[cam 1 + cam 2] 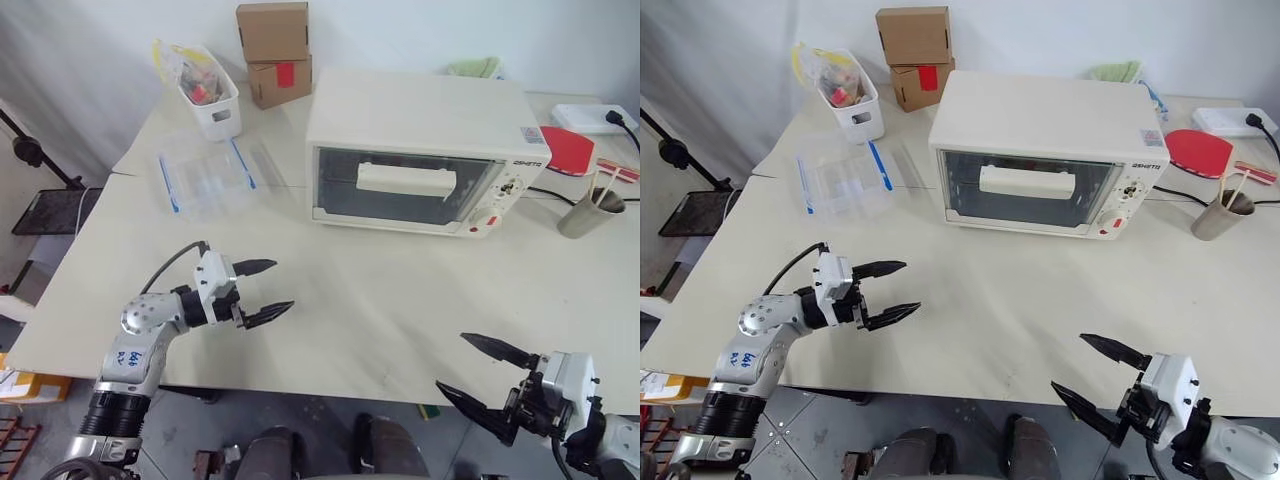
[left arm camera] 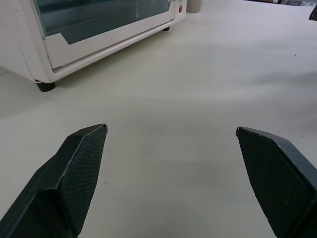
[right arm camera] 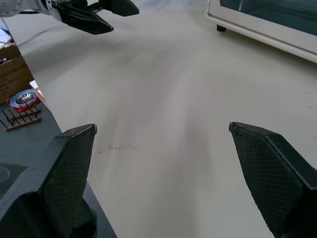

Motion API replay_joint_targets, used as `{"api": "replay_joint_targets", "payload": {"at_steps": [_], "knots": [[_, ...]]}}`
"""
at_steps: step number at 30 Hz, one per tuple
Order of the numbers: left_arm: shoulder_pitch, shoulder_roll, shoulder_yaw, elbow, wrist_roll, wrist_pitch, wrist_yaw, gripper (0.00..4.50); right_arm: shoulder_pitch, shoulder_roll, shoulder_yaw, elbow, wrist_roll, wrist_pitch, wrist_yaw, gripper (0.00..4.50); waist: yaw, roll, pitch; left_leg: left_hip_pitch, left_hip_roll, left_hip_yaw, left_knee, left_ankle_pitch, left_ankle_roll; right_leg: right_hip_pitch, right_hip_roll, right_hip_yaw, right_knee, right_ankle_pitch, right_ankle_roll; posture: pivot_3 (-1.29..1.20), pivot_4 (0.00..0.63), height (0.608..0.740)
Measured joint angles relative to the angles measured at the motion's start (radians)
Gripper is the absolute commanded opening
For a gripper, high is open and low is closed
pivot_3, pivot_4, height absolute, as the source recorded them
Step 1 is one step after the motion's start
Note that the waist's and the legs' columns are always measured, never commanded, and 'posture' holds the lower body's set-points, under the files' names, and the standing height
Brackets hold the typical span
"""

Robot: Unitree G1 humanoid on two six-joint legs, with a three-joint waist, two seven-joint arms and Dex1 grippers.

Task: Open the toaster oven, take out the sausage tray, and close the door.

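Left eye view gives you the whole table (image 1: 380, 320). Starting at your far left, a white bin (image 1: 208, 95) stuffed with packets stands near the table's rear edge. Just in front of it lies a clear plastic container (image 1: 205, 178) with blue clips. To the right of the bin, two brown cardboard boxes (image 1: 274, 50) are stacked against the wall.

Nearer you on the left side, the left gripper (image 1: 258, 291) hangs just above the bare table surface, pointing toward the centre. Its two black fingers are spread wide and hold nothing. In the left wrist view you see the same spread fingers (image 2: 74, 173) with the lower corner of the oven beyond them.

At the centre rear stands the toaster oven (image 1: 425, 150), well apart from both grippers. Its door (image 1: 400, 190) is closed, and the cream-white bar handle (image 1: 406, 178) runs across the glass. You cannot make out the sausage tray through the glass from these views.

To the right of the oven lie a red paddle (image 1: 568, 150) and a grey cup (image 1: 588, 212) holding sticks.

At your near right, the right gripper (image 1: 480, 375) sits at the table's front edge, fingers wide apart and empty.
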State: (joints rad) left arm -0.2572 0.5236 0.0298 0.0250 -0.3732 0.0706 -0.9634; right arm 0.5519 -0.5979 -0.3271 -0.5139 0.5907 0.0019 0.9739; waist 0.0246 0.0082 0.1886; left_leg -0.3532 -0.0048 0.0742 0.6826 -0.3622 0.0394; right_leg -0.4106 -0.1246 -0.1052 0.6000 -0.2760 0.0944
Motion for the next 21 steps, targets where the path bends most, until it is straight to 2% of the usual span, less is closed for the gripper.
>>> {"api": "replay_joint_targets", "payload": {"at_steps": [4, 7, 12, 15, 21], "knots": [[0.000, 0.006, 0.014, -0.018, -0.020, 0.044, 0.014, 4.38, -0.095, 0.000, 0.000, -0.002, 0.067, 0.085, -0.065, 4.50, -0.001, 0.000, 0.000, 0.001, 0.000, 0.000, 0.000, 0.000, -0.001, 0.000, -0.001, 0.000, -0.001, 0.000, 0.000, 0.00, 0.150, 0.740], [-0.003, 0.021, 0.034, -0.057, -0.058, 0.110, 0.022, 4.38, -0.220, -0.025, -0.003, -0.007, 0.161, 0.193, -0.135, 4.50, -0.003, 0.000, 0.000, 0.001, 0.000, 0.000, 0.000, 0.001, -0.001, -0.001, -0.001, 0.001, 0.000, 0.000, 0.000, 0.00, 0.150, 0.740], [-0.026, 0.066, 0.149, -0.097, -0.227, 0.250, -0.007, 4.38, -0.487, -0.070, -0.015, 0.028, 0.300, 0.357, -0.232, 4.50, -0.003, 0.000, 0.000, 0.000, 0.000, -0.002, 0.000, 0.001, -0.001, -0.001, -0.001, -0.001, 0.001, -0.001, -0.001, 0.00, 0.150, 0.740], [-0.009, 0.081, 0.189, -0.120, -0.278, 0.299, -0.015, 4.38, -0.633, -0.070, 0.014, 0.114, 0.292, 0.404, -0.266, 4.50, -0.003, 0.000, 0.000, -0.001, 0.000, -0.003, 0.001, 0.001, 0.000, -0.001, -0.001, -0.003, 0.002, 0.000, -0.001, 0.00, 0.150, 0.740], [0.041, 0.081, 0.196, -0.216, -0.313, 0.334, -0.015, 4.38, -0.824, -0.033, 0.097, 0.282, 0.188, 0.424, -0.289, 4.50, -0.002, 0.000, 0.000, -0.004, -0.001, -0.003, 0.001, 0.002, 0.001, -0.001, 0.000, -0.005, 0.001, 0.000, 0.000, 0.00, 0.150, 0.740]]}}
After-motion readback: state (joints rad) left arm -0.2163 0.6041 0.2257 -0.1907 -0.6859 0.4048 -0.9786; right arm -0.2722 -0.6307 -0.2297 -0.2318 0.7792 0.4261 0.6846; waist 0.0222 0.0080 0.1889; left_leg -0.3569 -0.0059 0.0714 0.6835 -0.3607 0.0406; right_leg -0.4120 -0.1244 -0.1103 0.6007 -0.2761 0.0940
